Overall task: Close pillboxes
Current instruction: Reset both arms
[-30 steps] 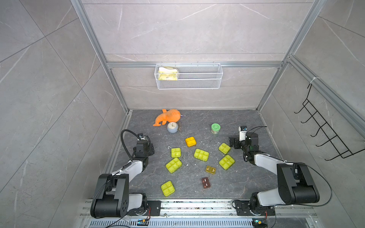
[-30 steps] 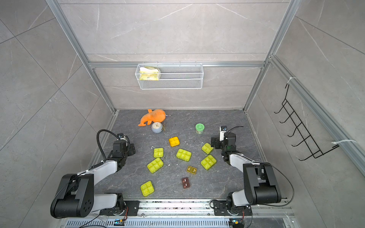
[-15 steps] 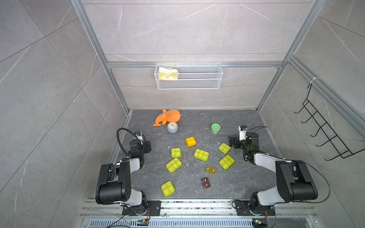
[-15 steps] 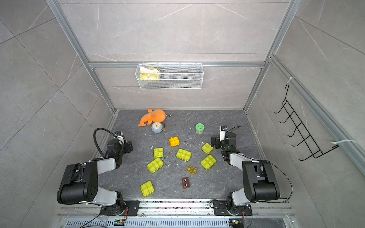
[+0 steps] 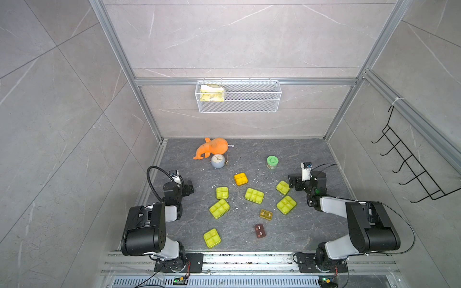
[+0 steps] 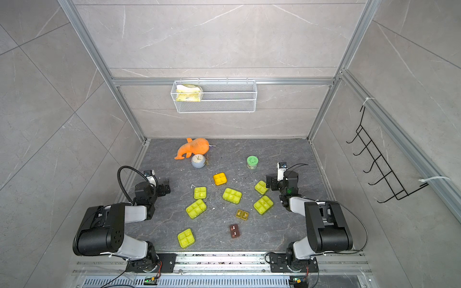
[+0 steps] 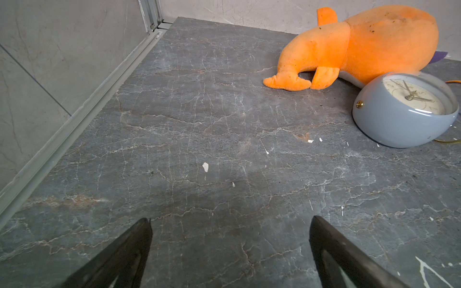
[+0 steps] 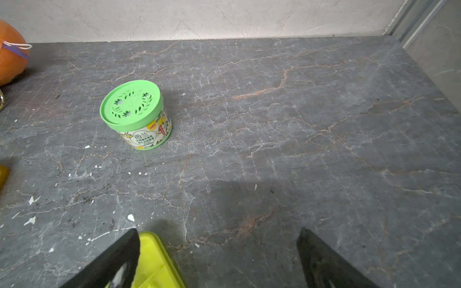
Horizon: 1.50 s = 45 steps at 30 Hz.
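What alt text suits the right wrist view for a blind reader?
The right gripper hangs open and empty above a dark grey marbled tabletop, with a yellow-green pillbox lying close by one finger. Farther off stands a round jar with a green lid, and an orange plush toy shows at the edge.

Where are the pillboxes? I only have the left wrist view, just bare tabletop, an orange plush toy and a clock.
Observer: Scattered mid-table. Closest to the left gripper is a small yellow-green pillbox.
Operator: And the other side?
Observer: The right gripper is open and empty, with the back-right pillbox just beside one finger.
Operator: Any lid standing up?
Observer: None that I can see in both top views; the orange pillbox lies flat too.
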Available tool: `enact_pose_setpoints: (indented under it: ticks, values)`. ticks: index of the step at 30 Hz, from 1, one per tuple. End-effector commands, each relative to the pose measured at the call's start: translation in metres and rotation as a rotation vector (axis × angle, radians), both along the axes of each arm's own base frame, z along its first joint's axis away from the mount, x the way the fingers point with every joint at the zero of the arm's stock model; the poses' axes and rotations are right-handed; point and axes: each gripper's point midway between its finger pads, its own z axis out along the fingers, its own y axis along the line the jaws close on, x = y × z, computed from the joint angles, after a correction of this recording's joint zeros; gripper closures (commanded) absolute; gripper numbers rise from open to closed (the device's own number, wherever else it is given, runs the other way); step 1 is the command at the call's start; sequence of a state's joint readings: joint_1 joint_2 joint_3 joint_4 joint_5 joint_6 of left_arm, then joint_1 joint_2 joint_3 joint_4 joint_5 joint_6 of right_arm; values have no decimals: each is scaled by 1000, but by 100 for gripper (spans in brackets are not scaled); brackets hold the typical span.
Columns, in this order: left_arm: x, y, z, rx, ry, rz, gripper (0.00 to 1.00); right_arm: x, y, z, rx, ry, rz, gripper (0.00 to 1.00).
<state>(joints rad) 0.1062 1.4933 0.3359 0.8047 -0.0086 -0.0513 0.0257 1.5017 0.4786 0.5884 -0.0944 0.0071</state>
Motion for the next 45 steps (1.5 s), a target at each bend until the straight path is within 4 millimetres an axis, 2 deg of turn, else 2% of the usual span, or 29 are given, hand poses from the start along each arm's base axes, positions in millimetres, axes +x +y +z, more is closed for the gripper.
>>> enact_pose_setpoints:
  ticks: [1,18,26,30,45]
  values:
    - [8,1,17,8,-73,2,0,0,-1,19,10,-93,-4,0]
    - [9,1,17,8,-74,1,0,-14,-6,16,13,-200,-35,0]
    - [9,1,17,8,-75,1,0,-20,1,18,13,-227,8,0]
    - [9,1,17,9,-73,2,0,-6,3,12,8,-158,14,0]
    - [9,0,17,10,-70,-6,0,-6,4,13,-2,-162,12,0]
